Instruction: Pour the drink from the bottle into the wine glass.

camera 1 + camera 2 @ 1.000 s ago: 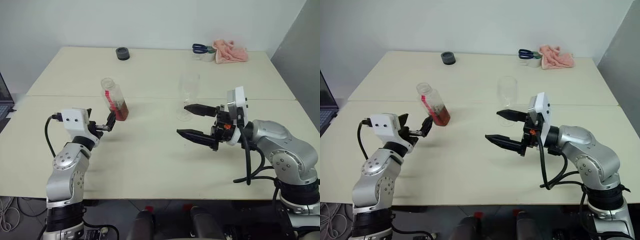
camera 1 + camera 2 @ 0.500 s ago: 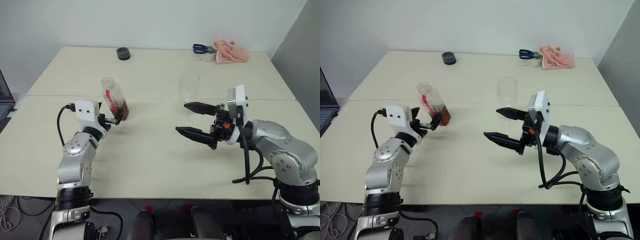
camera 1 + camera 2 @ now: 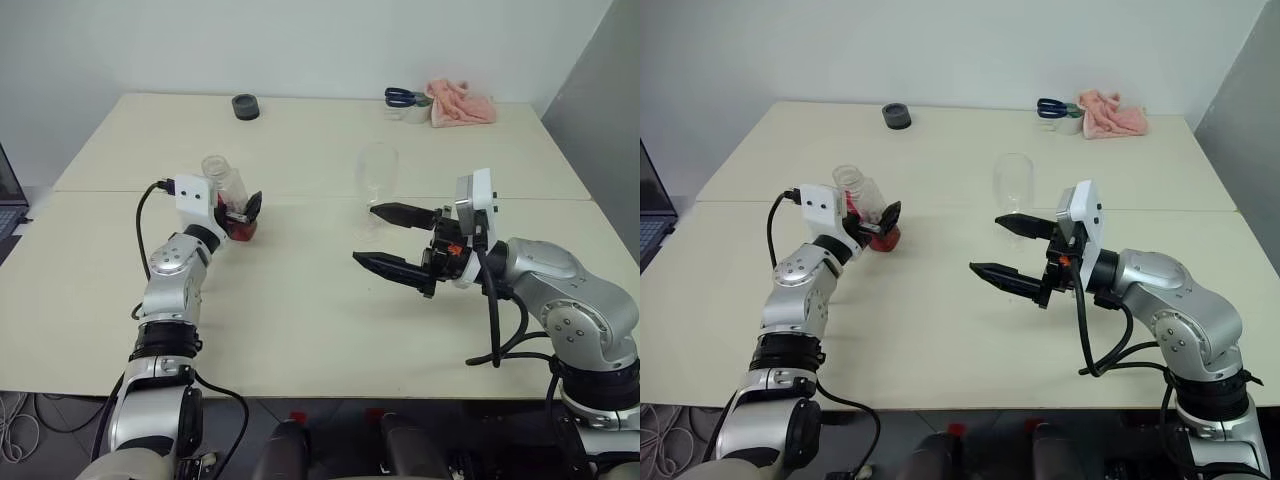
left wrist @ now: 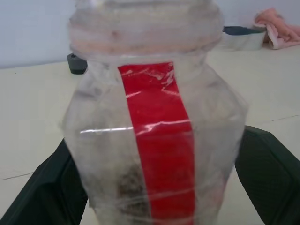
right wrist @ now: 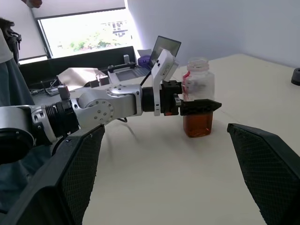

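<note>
L gripper (image 3: pixel 240 208) is spread wide, its 2 fingers either side of the bottle (image 3: pixel 229 196) on the table (image 3: pixel 300 300). R gripper (image 3: pixel 385 238) hangs released nr the wine glass (image 3: pixel 376 180).

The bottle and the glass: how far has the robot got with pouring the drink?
Nothing is poured yet: the wine glass looks empty, and the drink sits low in the uncapped bottle. In hand: the left gripper, open, brackets the bottle on the table. The right gripper waits open by the glass. Left: gripping, lifting, pouring.
</note>
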